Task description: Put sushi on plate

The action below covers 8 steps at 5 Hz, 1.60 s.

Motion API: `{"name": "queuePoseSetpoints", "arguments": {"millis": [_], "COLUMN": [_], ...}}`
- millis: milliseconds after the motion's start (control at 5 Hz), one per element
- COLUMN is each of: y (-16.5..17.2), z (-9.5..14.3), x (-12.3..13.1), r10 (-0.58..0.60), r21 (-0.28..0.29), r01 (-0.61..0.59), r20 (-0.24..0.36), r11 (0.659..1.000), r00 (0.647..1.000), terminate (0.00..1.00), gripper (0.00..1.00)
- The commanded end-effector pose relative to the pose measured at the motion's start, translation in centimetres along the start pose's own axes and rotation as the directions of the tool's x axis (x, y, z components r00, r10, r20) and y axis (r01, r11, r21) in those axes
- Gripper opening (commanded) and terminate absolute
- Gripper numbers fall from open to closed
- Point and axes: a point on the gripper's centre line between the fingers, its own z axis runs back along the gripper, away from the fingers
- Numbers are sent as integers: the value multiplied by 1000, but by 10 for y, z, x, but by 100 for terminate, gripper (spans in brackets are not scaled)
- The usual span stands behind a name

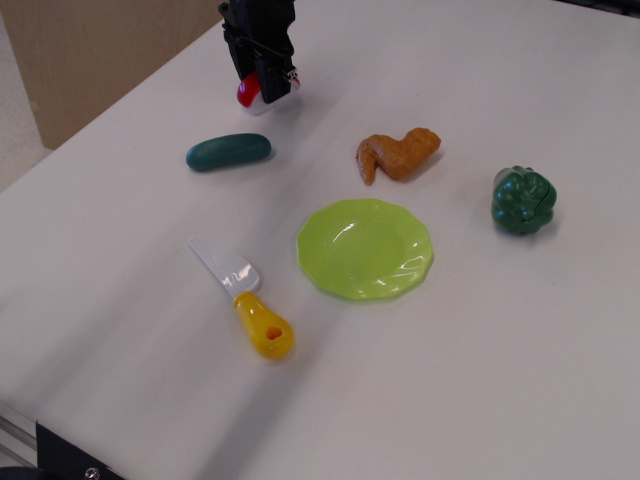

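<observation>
In the one view, the hand point(262, 82) is clamped on the sushi point(248, 92) at the far left of the tabletop point(480, 380), with red and white showing between the fingers. It appears lifted just clear of the surface, though that is hard to confirm. The plate point(365, 249) lies well apart, nearer the camera.

The grip looks to be on a small rounded piece, so it could slip or twist out in transit. The wing point(398, 153) lies near the likely path and close to the plate's far rim; a low carry could knock it. The cucumber point(228, 151) lies just below the hand.

The tabletop is pale, smooth and matte. A knife point(245, 300) and a green vegetable point(522, 200) also lie on it. At upper left a tan panel point(90, 50) stands beyond the edge.
</observation>
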Motion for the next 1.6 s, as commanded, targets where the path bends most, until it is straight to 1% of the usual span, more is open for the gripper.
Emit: {"name": "queuePoseSetpoints", "arguments": {"millis": [0,200,400,600,800,1000,1200,1400], "y": [-28,-61,-95,-132,-161,-175,-185,-185], "z": [78,98,105,98,95,81,58,45], "x": [10,1,-21,-47,-69,-82,-75,-71], "r10": [-17,-39,-32,-63,-110,-108,-161,-159], "r21": [71,82,32,9,-9,-50,-71,-77], "r01": [9,29,28,62,111,112,164,160], "r20": [107,122,129,99,94,74,39,26], "r11": [997,996,999,998,994,992,984,984], "r00": [994,992,991,993,990,991,986,987], "terminate": [0,0,0,0,0,0,0,0], "gripper": [0,0,0,0,0,0,0,0]}}
